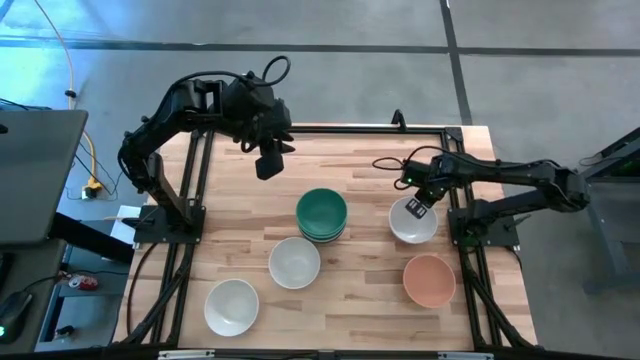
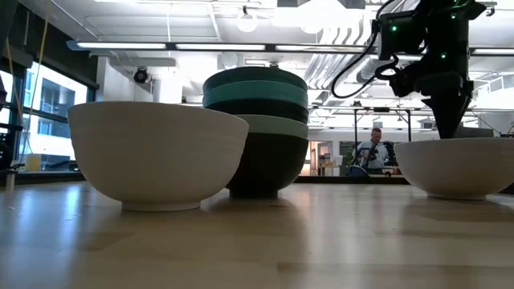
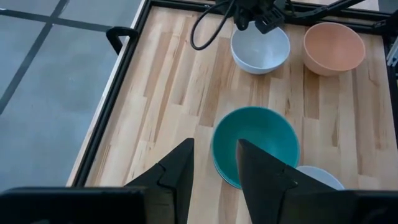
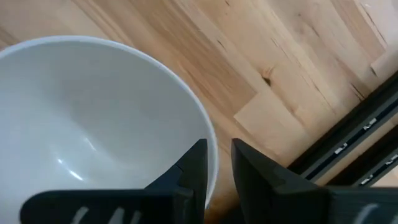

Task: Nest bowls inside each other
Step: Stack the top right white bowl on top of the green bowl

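A stack of nested bowls (image 1: 321, 215) (image 2: 255, 132) with a teal one on top (image 3: 255, 143) stands mid-table. Around it on the wood sit three white bowls (image 1: 412, 222) (image 1: 295, 262) (image 1: 231, 306) and a salmon bowl (image 1: 429, 280) (image 3: 333, 46). My right gripper (image 1: 420, 206) (image 4: 219, 152) is down at the far rim of the right-hand white bowl (image 2: 458, 164) (image 4: 93, 124), slightly open over it. My left gripper (image 1: 268, 163) (image 3: 215, 152) hangs open in the air over the far-left part of the table, short of the stack. My right gripper isn't holding the white bowl. The fingers come from above, pointing down. The bowl stands upright with its base on the table (image 2: 454, 194).
Black frame rails run along the table's edges (image 1: 440, 130) (image 4: 348, 149), close behind the right-hand white bowl. Bare wood lies between the stack and the right-hand bowl (image 1: 370, 200) and along the far left. A person shows far back in the room (image 2: 373, 152).
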